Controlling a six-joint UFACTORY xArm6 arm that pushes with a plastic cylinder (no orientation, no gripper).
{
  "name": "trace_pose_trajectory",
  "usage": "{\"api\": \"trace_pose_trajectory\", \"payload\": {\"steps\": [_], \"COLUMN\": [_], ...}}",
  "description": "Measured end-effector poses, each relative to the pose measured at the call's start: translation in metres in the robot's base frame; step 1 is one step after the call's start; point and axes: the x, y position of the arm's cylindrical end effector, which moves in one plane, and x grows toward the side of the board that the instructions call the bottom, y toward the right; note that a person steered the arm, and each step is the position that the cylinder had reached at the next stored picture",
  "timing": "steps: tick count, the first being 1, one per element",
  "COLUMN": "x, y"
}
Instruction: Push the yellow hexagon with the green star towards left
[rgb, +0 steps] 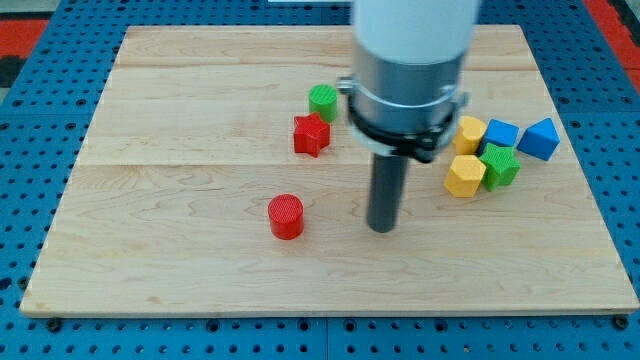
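My tip (381, 228) sits on bare table (180, 270), mid-board. No jaws on this tool, just a plain rod, so nothing to spread or pinch.

Key geometry: green star (499, 165) and yellow hexagon (465, 175) are touching, both at roughly 2 o'clock from my tip, well over on the view's right. Hexagon is on the star's 8–9 o'clock side, so pushing the star toward 9 o'clock should carry the hexagon ahead of it. My judgement: my tip has to get round to the star's 3 o'clock face first; right now it's on the wrong side.

Cluster is tight: another yellow block (470, 132) at the star's 11 o'clock, blue cube (501, 133) at 12, blue block (541, 139) at 1–2. Risk of dragging these.

Star is ribbed, lobed; hexagon squat, faceted.

Red cylinder (286, 216) at my tip's 9 o'clock; red star (311, 134) and green cylinder (323, 101) at 11.
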Motion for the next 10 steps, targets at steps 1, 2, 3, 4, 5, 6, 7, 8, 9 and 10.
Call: {"api": "trace_pose_trajectory", "payload": {"steps": [1, 2, 3, 4, 5, 6, 7, 8, 9, 10], "x": [0.011, 0.023, 0.022, 0.022, -0.023, -0.032, -0.047, -0.047, -0.072, -0.073], "y": [0.014, 0.074, 0.145, 0.150, 0.150, 0.151, 0.172, 0.173, 0.170, 0.157]}}
